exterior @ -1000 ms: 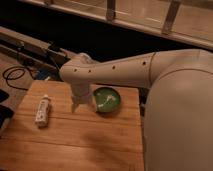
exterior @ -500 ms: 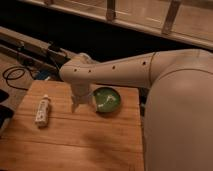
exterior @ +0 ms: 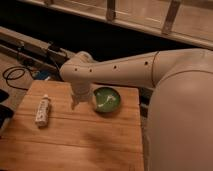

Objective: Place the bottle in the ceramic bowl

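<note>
The small white bottle [exterior: 43, 110] lies on its side on the left part of the wooden table [exterior: 75, 140]. The green ceramic bowl [exterior: 107, 100] stands near the table's back right, with pale streaks inside and nothing else in it. My gripper [exterior: 83, 102] hangs from the white arm just left of the bowl, high over the table, between bottle and bowl. It holds nothing that I can see.
My white arm [exterior: 130, 70] reaches in from the right and my bulky white body [exterior: 182, 120] fills the right side. Black cables [exterior: 15, 75] and a rail lie beyond the table's left back edge. A dark object [exterior: 4, 114] sits at the table's left edge.
</note>
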`<action>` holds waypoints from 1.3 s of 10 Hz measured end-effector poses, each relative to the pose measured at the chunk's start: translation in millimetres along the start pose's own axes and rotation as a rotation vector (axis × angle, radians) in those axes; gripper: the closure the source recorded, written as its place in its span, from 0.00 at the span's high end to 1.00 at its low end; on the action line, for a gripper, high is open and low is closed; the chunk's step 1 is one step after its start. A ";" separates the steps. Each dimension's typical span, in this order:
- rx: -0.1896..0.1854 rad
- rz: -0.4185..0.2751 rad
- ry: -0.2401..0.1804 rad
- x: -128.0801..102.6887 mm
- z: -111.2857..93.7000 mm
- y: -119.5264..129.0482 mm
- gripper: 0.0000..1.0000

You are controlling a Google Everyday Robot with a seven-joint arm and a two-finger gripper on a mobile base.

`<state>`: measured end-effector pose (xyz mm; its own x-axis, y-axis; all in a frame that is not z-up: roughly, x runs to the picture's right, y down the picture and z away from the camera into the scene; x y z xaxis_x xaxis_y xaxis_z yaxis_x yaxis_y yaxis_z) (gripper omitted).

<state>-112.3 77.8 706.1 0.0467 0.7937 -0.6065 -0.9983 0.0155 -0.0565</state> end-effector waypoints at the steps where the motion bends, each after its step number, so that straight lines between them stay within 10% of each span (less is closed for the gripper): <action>1: -0.002 -0.006 -0.003 -7.4 0.0 10.6 0.65; 10: -0.019 -0.054 0.028 -37.0 14.3 108.2 0.65; 13: -0.005 -0.047 0.026 -39.4 15.3 100.9 0.65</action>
<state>-215.4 57.4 736.4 0.0947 0.7761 -0.6234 -0.9947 0.0493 -0.0898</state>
